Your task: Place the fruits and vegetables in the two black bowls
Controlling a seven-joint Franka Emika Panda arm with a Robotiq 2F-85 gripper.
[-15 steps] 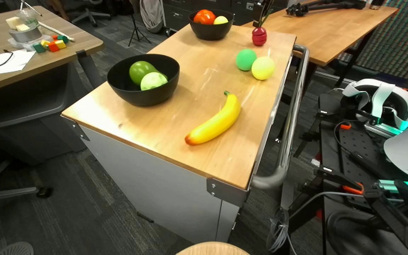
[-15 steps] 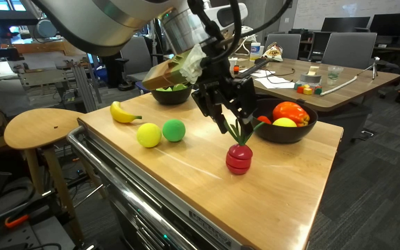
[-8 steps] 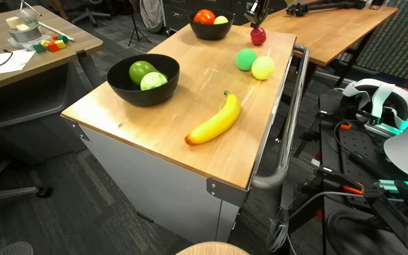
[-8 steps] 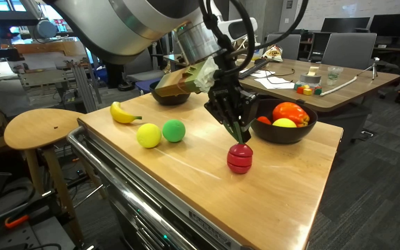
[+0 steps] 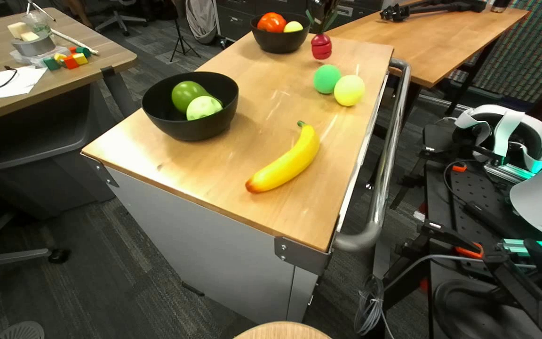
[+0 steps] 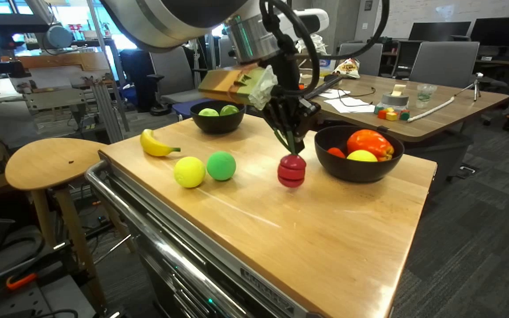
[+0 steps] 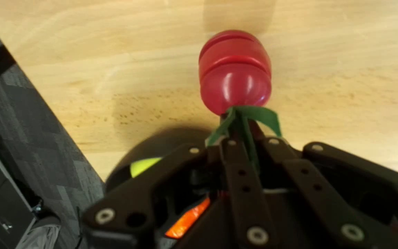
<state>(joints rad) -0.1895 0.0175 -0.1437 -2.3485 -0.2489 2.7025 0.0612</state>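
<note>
While a wooden worktop (image 6: 325,247) spreads across the middle of an exterior view, the arm (image 6: 245,42) reaches over it from the upper left, wrist bent so that the gripper (image 6: 293,143) aims steeply down. Left of centre, farther back, stands a black bowl (image 6: 356,173), the likely target. To the right of it, in the middle of the frame, the red radish (image 6: 291,171) hangs nearly upright, body directly below the fingers and seemingly clear of the worktop. Its underside looks lower than the bowl's rim, so the next move probably calls for a lift, then a shift leftward in that frame. In the wrist view another bowl sits low, left of centre, partly hidden behind the gripper. There, too, green leaves (image 7: 259,114) show pinched between fingers pressed together; held so high above its weight, the radish may swing.
</note>
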